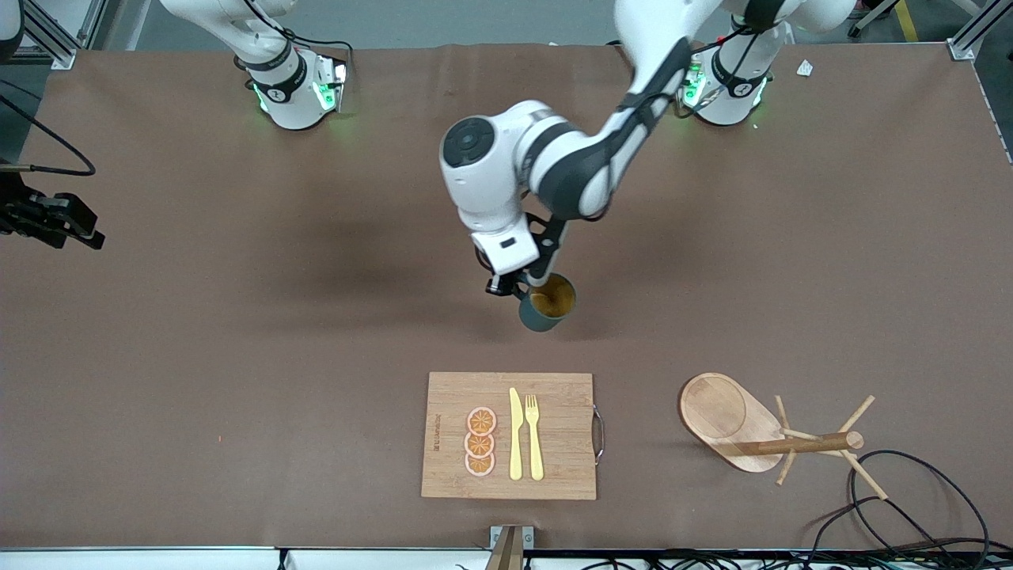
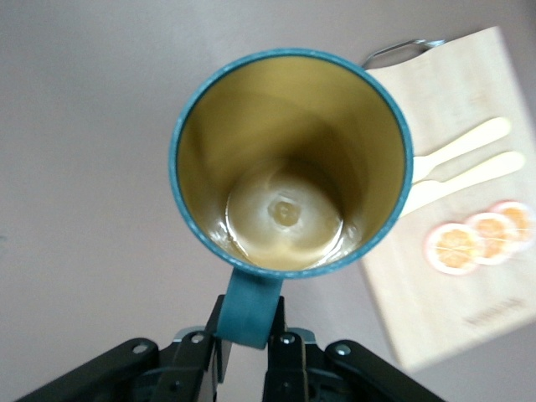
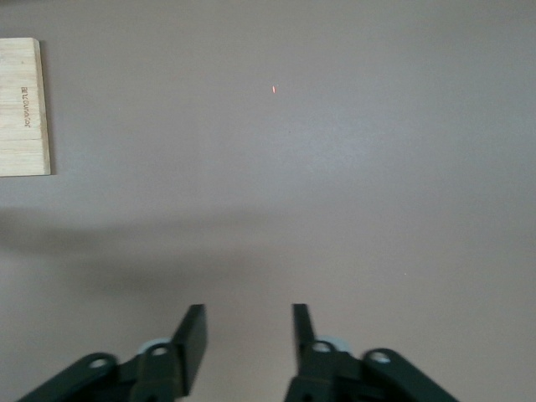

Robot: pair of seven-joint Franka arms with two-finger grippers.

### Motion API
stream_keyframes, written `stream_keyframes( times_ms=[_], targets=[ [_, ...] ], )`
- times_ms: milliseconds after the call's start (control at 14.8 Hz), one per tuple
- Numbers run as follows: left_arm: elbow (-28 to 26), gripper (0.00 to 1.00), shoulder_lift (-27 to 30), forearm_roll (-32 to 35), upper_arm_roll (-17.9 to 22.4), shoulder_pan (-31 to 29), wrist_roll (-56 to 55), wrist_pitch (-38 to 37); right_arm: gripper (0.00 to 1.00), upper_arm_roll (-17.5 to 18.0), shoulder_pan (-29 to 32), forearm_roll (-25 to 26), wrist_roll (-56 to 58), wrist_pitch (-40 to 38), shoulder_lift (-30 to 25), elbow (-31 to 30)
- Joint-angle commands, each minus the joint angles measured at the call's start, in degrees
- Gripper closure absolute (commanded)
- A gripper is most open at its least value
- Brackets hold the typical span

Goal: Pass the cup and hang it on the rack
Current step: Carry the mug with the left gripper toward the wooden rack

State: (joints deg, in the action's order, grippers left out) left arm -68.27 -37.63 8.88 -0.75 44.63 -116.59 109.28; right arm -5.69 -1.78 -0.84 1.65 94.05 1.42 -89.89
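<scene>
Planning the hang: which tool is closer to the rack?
Left. The left tool holds the cup above the table mid-way; the right tool is at the left edge of the front view; rack.

Brown table (image 1: 237, 356), cutting board (image 1: 443, 396), rack (image 1: 732, 423)

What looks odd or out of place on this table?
The rack stands upright on its base near the left arm's end, its pegs angled upward. The left gripper holds the cup by its handle; the right gripper waits open.

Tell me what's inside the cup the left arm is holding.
The cup, gripped by its handle in the left gripper, shows only a glossy yellowish-brown wall and bare bottom. Nothing sits inside, and no part of the interior is covered.
</scene>
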Motion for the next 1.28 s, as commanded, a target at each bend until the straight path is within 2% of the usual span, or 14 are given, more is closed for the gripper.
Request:
stream_keyframes(
  times_ms=[0,67,135,270,810,1214],
  targets=[
    [-2.2,1.0,7.7,-8.8,-0.4,-6.0,8.3,-0.5,0.56,-0.1,-0.4,0.7,0.2,0.5,-1.6,-1.8],
    [-2.2,1.0,10.0,-13.7,-0.4,-9.3,12.8,-0.5,0.21,-0.1,-0.4,0.7,0.1,0.4,-1.6,-1.8],
    [-2.2,1.0,11.2,-18.2,-0.4,-12.2,16.4,-0.6,0.0,-0.1,-0.4,0.7,0.1,0.4,-1.6,-1.8],
    [-2.2,0.99,12.8,-26.3,-0.4,-17.3,22.4,-0.6,0.0,-0.1,-0.4,0.7,0.1,0.3,-1.6,-1.8],
    [-2.2,1.0,12.6,-47.0,-0.4,-31.0,41.3,-1.4,0.0,-0.1,-0.4,0.8,0.1,0.3,-1.6,-1.8],
    [-2.3,1.0,10.7,-53.7,-0.3,-34.4,47.7,-4.8,0.0,-0.1,-0.4,0.8,-0.4,0.3,-1.6,-1.8]
  ],
)
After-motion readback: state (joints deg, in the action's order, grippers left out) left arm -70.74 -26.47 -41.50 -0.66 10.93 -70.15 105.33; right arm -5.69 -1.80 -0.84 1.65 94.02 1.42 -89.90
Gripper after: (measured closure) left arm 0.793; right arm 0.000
